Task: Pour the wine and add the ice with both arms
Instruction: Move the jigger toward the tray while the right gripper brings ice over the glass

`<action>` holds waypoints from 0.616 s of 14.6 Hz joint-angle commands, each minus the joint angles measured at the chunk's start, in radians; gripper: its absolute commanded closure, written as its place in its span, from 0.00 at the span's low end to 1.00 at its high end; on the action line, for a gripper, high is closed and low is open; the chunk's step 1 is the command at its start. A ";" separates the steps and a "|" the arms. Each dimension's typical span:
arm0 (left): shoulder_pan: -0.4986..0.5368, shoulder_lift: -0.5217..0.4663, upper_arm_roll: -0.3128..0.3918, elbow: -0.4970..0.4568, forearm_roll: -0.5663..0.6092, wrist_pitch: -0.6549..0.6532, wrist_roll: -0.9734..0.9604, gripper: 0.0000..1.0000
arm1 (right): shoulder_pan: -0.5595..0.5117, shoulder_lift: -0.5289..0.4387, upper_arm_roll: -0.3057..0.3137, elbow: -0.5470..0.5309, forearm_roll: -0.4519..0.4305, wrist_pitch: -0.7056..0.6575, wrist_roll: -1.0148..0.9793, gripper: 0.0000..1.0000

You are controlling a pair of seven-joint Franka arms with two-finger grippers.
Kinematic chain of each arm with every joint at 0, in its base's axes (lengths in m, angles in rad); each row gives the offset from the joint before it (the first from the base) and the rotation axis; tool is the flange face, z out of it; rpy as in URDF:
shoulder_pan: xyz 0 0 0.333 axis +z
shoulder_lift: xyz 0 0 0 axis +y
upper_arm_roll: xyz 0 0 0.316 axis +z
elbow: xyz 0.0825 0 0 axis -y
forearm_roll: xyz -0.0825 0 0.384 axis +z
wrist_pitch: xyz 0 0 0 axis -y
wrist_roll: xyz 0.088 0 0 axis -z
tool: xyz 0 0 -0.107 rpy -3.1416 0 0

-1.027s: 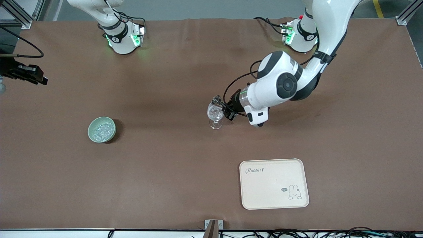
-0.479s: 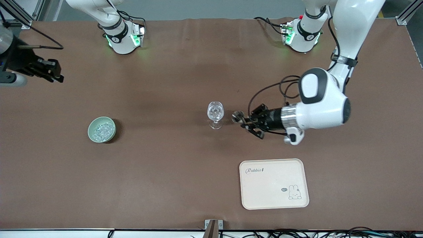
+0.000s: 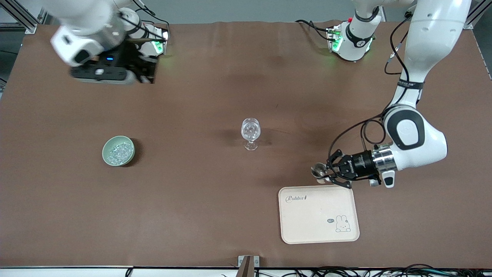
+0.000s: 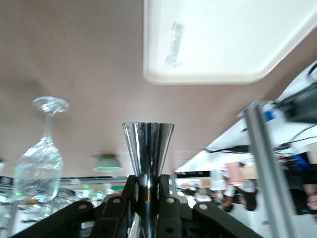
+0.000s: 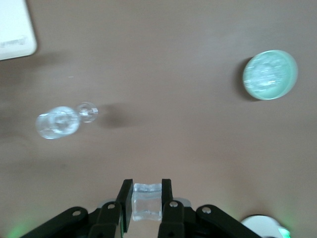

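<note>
Wine vessel: a small silvery metal jigger [image 4: 147,148], hourglass-shaped, is clamped at its waist in the left hand [image 3: 326,172], its cup mouth facing away from the wrist. No liquid can be seen in it. The left hand is in the air well above the table beside the edge of the cream tray [image 3: 292,227] that lies farthest from the front camera.

Ice: one clear cube [image 5: 146,202] is pinched between the fingers of the right hand [image 5: 146,198], which is up in the air near the right arm's base. In the front view this hand is blurred and the cube cannot be made out. More small clear bits of ice [image 3: 119,152] fill the pale green bowl [image 3: 106,153], which stands toward the right arm's end of the table.

Stemmed glass [image 3: 250,132]: clear, cut-patterned, upright near the middle of the table, well apart from both bowl and tray. Its contents cannot be told.

Tray: bare, printed with the word "Rabbit" and a small rabbit drawing, lying nearer the front camera than the glass.

Surface: brown table [image 3: 192,215] covering with faint creases. Aluminium frame posts stand at the corners; black cables run along the edge nearest the front camera.
</note>
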 commanded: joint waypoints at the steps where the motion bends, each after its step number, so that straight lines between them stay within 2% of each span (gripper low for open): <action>1: -0.001 0.078 0.050 0.018 -0.185 -0.004 0.090 0.98 | 0.099 0.116 -0.014 0.068 0.030 0.105 0.122 1.00; 3: -0.001 0.110 0.056 0.019 -0.226 -0.003 0.111 0.98 | 0.162 0.186 -0.014 0.068 0.099 0.177 0.162 1.00; 4: -0.001 0.129 0.062 0.021 -0.259 -0.004 0.119 0.98 | 0.190 0.218 -0.016 0.070 0.103 0.223 0.201 1.00; 7: 0.000 0.218 0.108 0.062 -0.329 -0.019 0.156 0.97 | 0.241 0.297 -0.017 0.068 0.091 0.370 0.267 1.00; 9: 0.002 0.261 0.111 0.094 -0.383 -0.041 0.162 0.97 | 0.256 0.358 -0.017 0.068 0.053 0.465 0.272 1.00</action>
